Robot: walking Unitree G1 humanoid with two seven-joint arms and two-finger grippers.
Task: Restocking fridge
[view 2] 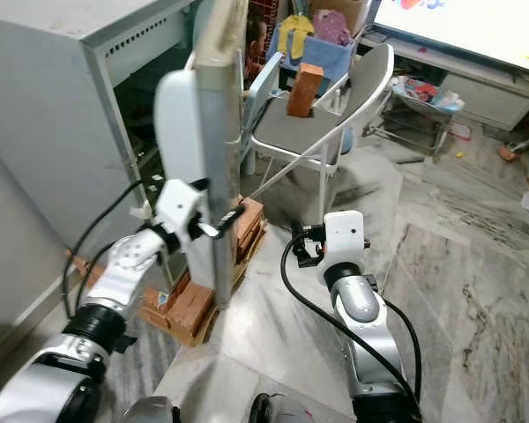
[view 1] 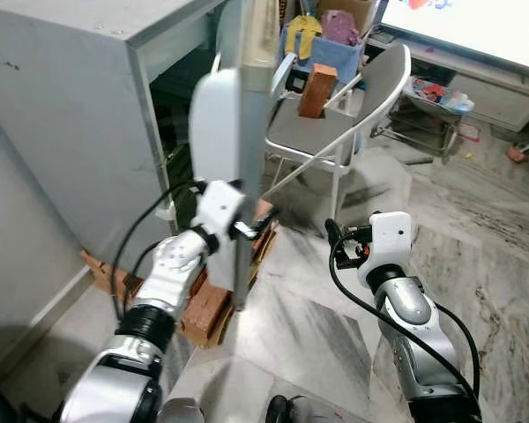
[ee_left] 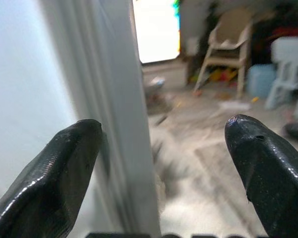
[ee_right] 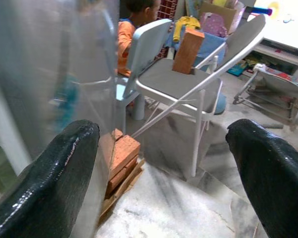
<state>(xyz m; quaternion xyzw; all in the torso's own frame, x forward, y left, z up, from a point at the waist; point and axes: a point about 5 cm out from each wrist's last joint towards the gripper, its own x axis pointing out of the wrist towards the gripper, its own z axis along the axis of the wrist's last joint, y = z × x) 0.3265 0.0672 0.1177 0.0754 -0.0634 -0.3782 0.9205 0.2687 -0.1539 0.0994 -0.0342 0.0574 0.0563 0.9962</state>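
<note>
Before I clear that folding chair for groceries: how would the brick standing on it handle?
The brick looks solid, so probably heavy and rigid. It stands on end on the folding chair, so a nudge may topple it. Its rough faces should grip well.

Marble floor (view 1: pixel 476 256), folding chair (view 1: pixel 353 115)

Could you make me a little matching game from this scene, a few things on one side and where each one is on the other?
Things:
1. brick
2. left gripper
3. right gripper
4. stacked bricks

Places:
A. at the edge of the fridge door
B. standing on the folding chair seat
C. on the floor under the fridge
D. open in the air, over the marble floor

Pairs: 1-B, 2-A, 3-D, 4-C
</note>
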